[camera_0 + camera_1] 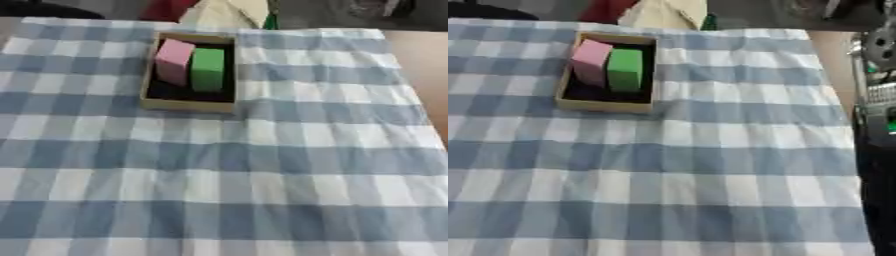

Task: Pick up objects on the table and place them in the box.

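Observation:
A shallow wooden box (188, 105) with a dark inside stands on the far left-middle of the blue and white checked cloth (227, 175). Two blocks stand side by side in it: a pink block (173, 60) on the left and a green block (207, 67) on the right. I see no loose objects on the cloth. Neither of my hands shows in the left eye view. In the right eye view, a black and silver arm part (877, 100) runs down the right edge, beyond the cloth.
Bare brown tabletop (424, 60) shows past the cloth's right edge. Cream and red things (223, 12) lie behind the table's far edge, just beyond the box.

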Controlling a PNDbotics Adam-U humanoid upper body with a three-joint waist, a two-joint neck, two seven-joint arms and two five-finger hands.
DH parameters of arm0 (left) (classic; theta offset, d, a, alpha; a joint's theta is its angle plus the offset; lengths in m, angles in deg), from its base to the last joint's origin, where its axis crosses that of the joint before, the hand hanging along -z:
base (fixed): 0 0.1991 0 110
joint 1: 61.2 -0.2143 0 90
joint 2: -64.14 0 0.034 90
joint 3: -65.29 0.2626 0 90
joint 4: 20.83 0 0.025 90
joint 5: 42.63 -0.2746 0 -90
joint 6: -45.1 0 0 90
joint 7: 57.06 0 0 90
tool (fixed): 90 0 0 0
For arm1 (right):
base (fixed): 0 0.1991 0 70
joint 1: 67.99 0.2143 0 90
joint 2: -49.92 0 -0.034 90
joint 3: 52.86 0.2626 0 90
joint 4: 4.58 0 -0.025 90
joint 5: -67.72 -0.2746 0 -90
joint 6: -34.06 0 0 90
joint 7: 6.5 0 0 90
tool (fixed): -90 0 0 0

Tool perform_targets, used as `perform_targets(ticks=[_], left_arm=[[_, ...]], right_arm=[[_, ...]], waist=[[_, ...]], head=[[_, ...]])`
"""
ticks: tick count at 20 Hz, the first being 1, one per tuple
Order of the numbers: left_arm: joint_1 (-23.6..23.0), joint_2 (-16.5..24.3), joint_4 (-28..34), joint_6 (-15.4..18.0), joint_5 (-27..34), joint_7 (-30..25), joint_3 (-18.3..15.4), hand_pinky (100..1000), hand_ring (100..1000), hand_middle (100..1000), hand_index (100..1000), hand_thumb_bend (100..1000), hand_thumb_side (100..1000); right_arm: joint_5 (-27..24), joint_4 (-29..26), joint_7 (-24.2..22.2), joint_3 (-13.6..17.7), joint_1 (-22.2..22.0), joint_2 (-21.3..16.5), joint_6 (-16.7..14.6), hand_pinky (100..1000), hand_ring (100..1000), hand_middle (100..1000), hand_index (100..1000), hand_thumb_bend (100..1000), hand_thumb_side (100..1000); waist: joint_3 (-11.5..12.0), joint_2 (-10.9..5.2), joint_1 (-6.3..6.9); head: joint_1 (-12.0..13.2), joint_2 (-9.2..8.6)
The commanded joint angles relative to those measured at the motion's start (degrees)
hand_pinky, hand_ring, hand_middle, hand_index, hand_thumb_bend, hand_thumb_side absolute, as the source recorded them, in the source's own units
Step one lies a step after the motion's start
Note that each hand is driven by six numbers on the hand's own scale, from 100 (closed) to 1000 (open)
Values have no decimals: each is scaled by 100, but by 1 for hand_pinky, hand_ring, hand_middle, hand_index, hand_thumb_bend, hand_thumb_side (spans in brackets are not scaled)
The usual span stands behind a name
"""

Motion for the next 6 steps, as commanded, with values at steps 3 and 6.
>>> perform_targets(ticks=[3, 6], left_arm=[[-357, -429, 88, 385, 487, 266, -486, 593, 671, 629, 837, 123, 822], [-562, -598, 88, 580, 671, 354, -607, 592, 669, 626, 836, 129, 825]], right_arm=[[-85, -198, 7, 106, 26, -61, -60, 779, 747, 497, 730, 231, 729], [-120, -235, 14, 98, 31, -37, -110, 780, 749, 500, 734, 220, 733]], waist=[[66, -145, -8], [88, -139, -29]], head=[[-38, -27], [-52, -38]])
